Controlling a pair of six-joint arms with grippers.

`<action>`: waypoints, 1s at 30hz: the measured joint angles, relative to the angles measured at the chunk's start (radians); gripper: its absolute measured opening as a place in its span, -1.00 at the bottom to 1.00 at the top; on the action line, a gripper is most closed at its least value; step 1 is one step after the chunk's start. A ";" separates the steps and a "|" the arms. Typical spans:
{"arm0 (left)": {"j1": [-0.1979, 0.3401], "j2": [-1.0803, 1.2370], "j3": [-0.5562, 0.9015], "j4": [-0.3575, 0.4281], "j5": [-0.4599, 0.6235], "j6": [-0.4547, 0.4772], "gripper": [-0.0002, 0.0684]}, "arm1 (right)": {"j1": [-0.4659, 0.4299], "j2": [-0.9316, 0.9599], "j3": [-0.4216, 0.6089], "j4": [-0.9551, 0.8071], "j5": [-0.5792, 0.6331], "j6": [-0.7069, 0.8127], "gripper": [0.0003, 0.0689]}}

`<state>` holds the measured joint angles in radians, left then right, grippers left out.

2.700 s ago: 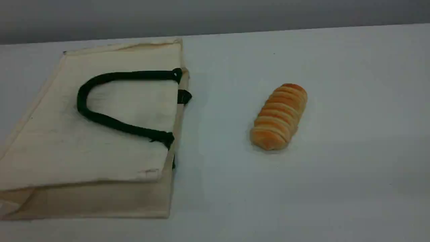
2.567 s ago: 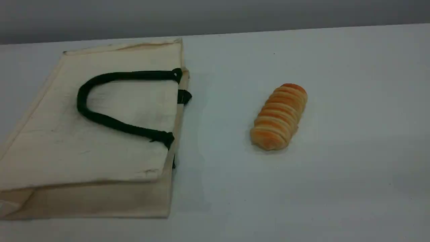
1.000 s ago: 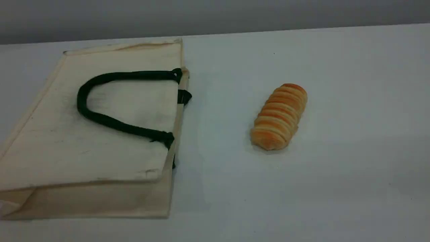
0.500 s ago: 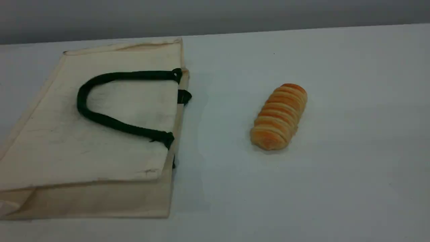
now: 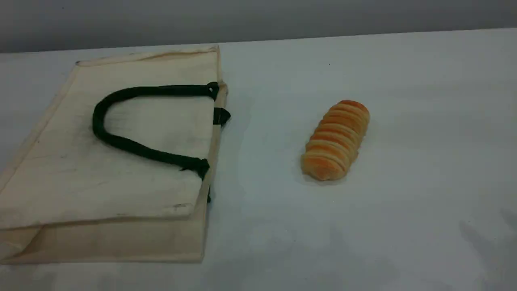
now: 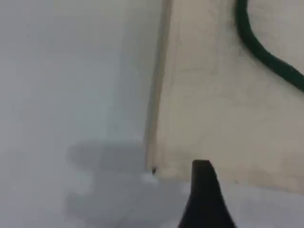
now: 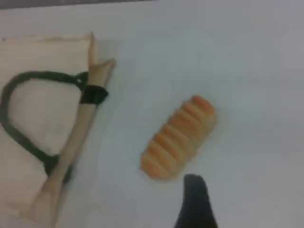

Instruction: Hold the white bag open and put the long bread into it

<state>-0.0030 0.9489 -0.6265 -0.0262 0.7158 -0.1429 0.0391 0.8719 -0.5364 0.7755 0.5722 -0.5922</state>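
Observation:
The white bag (image 5: 101,182) lies flat on the table's left side, mouth toward the right, with a dark green handle (image 5: 97,121) folded back over it. To its right lies the long bread (image 5: 336,139), ridged and golden-orange. Neither arm shows in the scene view. In the left wrist view one dark fingertip (image 6: 203,185) of my left gripper hovers over a corner of the bag (image 6: 223,109), well away from the handle (image 6: 256,47). In the right wrist view one fingertip (image 7: 194,194) of my right gripper hangs just near of the bread (image 7: 178,137). Both grippers stand open, holding nothing.
The white table (image 5: 404,101) stretches wide to the right of the bread and in front of it. A grey wall (image 5: 258,16) runs behind the table's far edge. Soft shadows (image 5: 484,242) fall on the near part of the table.
The bag and bread have not moved. Faint shadows have appeared on the table along the scene view's bottom edge.

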 joint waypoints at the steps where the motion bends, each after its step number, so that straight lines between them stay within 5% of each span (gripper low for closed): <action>1: 0.000 0.037 -0.007 0.000 -0.020 0.000 0.28 | 0.000 0.027 -0.001 0.040 -0.003 -0.032 0.34; 11: 0.000 0.372 -0.115 -0.002 -0.197 0.001 0.28 | 0.000 0.278 -0.112 0.244 -0.053 -0.210 0.34; 21: 0.000 0.668 -0.273 -0.015 -0.221 0.031 0.28 | 0.000 0.486 -0.179 0.303 -0.082 -0.248 0.34; 30: 0.000 0.882 -0.382 -0.217 -0.233 0.212 0.28 | 0.000 0.529 -0.179 0.407 -0.082 -0.336 0.34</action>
<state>-0.0030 1.8312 -1.0088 -0.2432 0.4833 0.0686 0.0391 1.4005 -0.7154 1.1826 0.4901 -0.9287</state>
